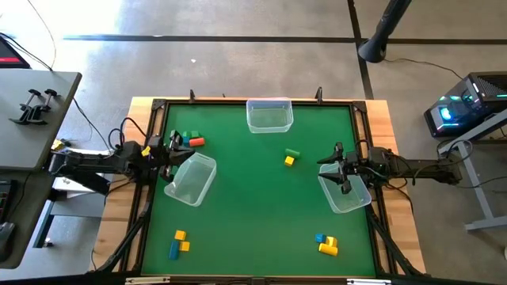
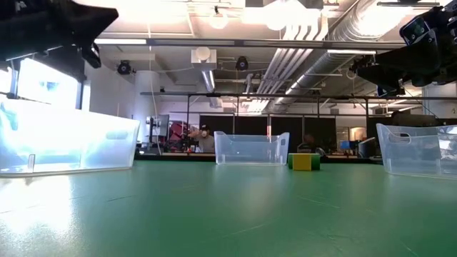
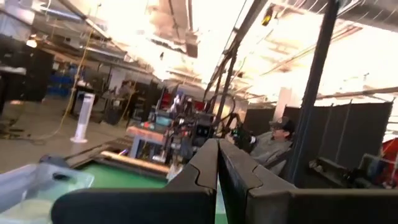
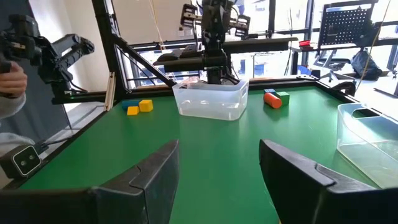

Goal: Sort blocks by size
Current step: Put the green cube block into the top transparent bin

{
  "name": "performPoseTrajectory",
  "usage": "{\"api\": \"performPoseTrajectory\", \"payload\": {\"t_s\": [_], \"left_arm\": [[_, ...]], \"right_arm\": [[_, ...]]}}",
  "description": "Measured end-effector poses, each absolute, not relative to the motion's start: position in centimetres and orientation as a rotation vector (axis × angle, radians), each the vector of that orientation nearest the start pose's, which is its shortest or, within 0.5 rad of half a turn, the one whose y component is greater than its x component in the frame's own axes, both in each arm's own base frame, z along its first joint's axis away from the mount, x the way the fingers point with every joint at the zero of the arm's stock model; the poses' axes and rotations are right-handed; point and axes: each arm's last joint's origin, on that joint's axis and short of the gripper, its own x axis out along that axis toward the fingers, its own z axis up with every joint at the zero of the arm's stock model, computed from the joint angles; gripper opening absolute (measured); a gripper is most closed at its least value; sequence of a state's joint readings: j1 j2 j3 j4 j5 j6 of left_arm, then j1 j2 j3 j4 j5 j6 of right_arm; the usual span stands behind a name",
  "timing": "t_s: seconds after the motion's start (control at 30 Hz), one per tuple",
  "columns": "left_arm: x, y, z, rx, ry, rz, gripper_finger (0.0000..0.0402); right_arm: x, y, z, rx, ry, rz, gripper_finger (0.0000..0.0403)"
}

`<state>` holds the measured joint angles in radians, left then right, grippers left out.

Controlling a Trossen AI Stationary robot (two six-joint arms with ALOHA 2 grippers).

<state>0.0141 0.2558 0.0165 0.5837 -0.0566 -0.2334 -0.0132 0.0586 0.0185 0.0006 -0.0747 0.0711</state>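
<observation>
Small blocks lie in four groups on the green table: green and red-orange [image 1: 191, 140] at the far left, green and yellow [image 1: 291, 156] in the middle, yellow and blue [image 1: 180, 241] at the near left, blue and yellow [image 1: 325, 243] at the near right. My left gripper [image 1: 173, 152] is shut and empty [image 3: 217, 174], raised over the far end of the left clear bin [image 1: 192, 179]. My right gripper [image 1: 337, 172] is open and empty [image 4: 217, 180], above the right clear bin [image 1: 346, 192], pointing toward the table's left.
A third clear bin [image 1: 269, 115] stands at the far edge's middle. A dark raised frame [image 1: 150, 198] runs around the table. A person's hand [image 4: 9, 81] shows beyond the table in the right wrist view. The green surface between the bins is open.
</observation>
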Motion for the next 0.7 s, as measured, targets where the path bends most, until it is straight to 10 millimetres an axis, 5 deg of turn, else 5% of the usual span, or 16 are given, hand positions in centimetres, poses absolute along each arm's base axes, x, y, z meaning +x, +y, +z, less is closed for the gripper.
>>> {"api": "performPoseTrajectory", "payload": {"t_s": [0.17,0.43,0.7], "left_arm": [[12.3,0.4,21.4,-0.236,-0.240,0.106,0.0000],[16.2,2.5,23.6,-0.088,0.194,0.512,0.0000],[21.0,5.7,22.7,0.136,0.224,0.567,0.0000]], "right_arm": [[10.0,0.1,16.5,0.073,0.042,0.060,0.0214],[10.0,0.1,16.5,0.073,0.041,0.060,0.0214],[10.0,0.1,16.5,0.073,0.042,0.061,0.0214]]}}
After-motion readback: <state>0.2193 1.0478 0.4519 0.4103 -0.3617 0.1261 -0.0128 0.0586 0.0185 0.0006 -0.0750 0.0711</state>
